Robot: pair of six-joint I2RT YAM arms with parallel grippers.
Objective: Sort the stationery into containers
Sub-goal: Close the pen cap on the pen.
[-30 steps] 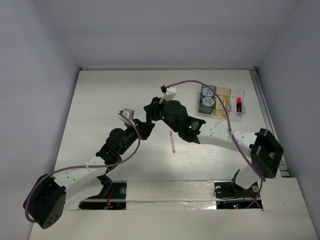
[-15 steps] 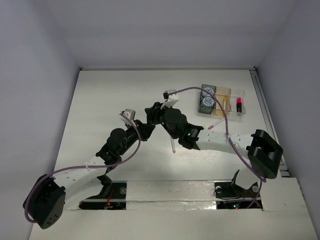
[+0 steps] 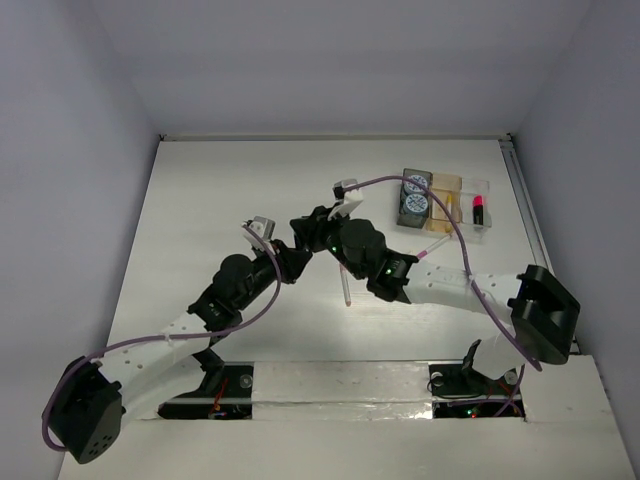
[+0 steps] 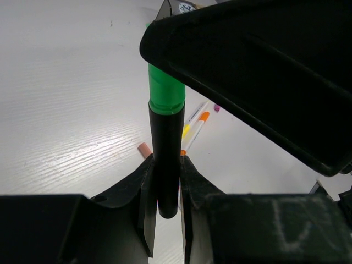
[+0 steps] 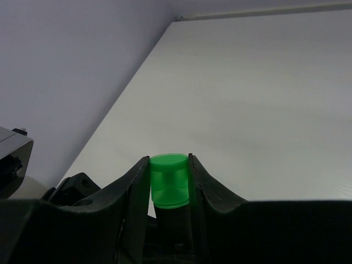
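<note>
A black highlighter with a green cap point(image 4: 165, 132) is gripped at both ends. My left gripper point(image 4: 166, 165) is shut on its black body. My right gripper point(image 5: 169, 162) is shut on the green cap point(image 5: 169, 181). In the top view the two grippers meet mid-table, left gripper point(image 3: 289, 257) below right gripper point(image 3: 306, 228), and the highlighter is hidden between them. A pink-white pen point(image 3: 346, 290) lies partly under the right arm. Orange and yellow pens point(image 4: 195, 124) lie beyond. The containers point(image 3: 462, 182) hold two blue-white rolls point(image 3: 414, 198) and a pink-capped highlighter point(image 3: 478, 210).
The containers stand at the back right near the table's right rail point(image 3: 530, 215). A few thin pens point(image 3: 432, 247) lie just in front of them, beside the right forearm. White walls close the table on the left, back and right.
The right arm's forearm and elbow have shifted only slightly toward the near edge. Both grippers stay together on the highlighter; the left arm has barely moved.
</note>
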